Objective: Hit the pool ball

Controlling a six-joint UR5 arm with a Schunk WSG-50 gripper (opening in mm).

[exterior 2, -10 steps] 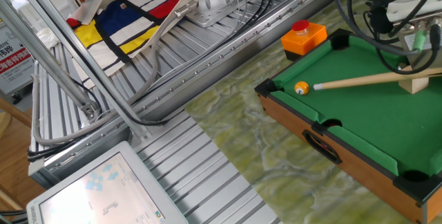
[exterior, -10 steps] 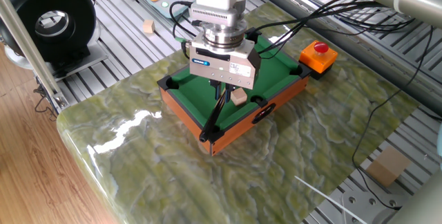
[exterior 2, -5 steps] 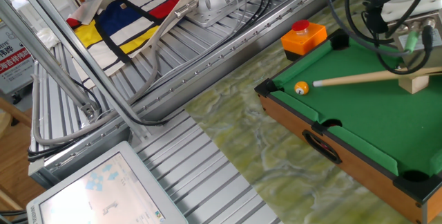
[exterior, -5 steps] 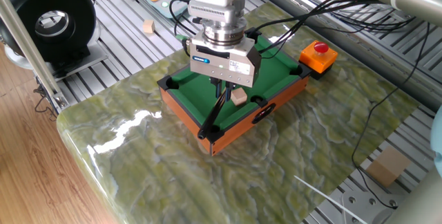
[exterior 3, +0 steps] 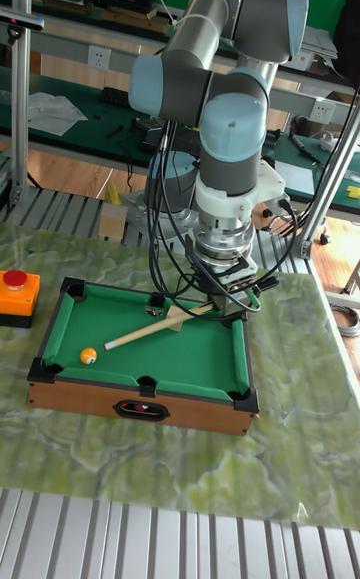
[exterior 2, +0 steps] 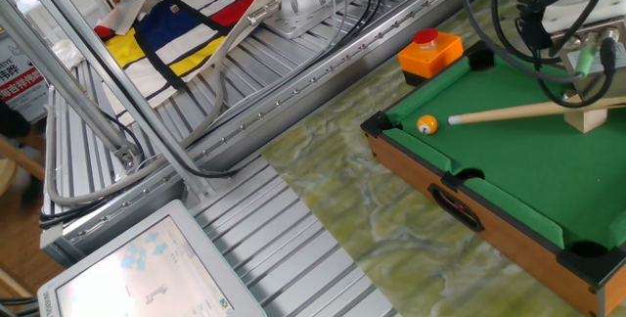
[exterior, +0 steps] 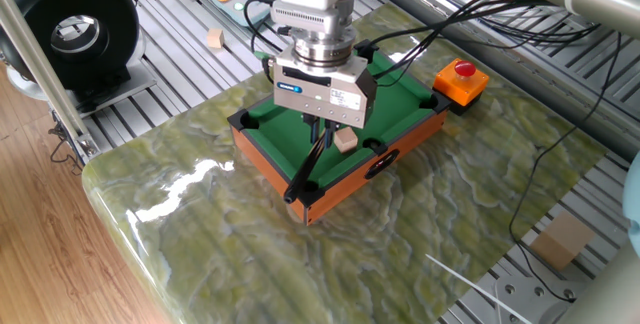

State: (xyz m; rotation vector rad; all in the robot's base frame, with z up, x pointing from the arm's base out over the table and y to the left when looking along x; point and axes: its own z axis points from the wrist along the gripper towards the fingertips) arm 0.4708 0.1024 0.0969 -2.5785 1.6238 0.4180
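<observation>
Ball on the felt near a corner pocket, cue tip just short of it.

I see the ball [exterior 2: 426, 124] lying on the green felt of the toy pool table [exterior 2: 509, 195], near a corner pocket at the end closest to the red button [exterior 2: 425, 38] on its orange box. The cue [exterior 2: 509, 113] lies over the felt, its tip just beside the ball with a sliver of green between. Its far end runs up to the gripper [exterior 3: 222, 301], clamped on it beside the wooden cube [exterior: 346, 140]. The first fixed view hides the ball behind the arm; the tall view shows it [exterior 3: 89, 355]. A blue label sits on the gripper body, too small for me to read.
</observation>
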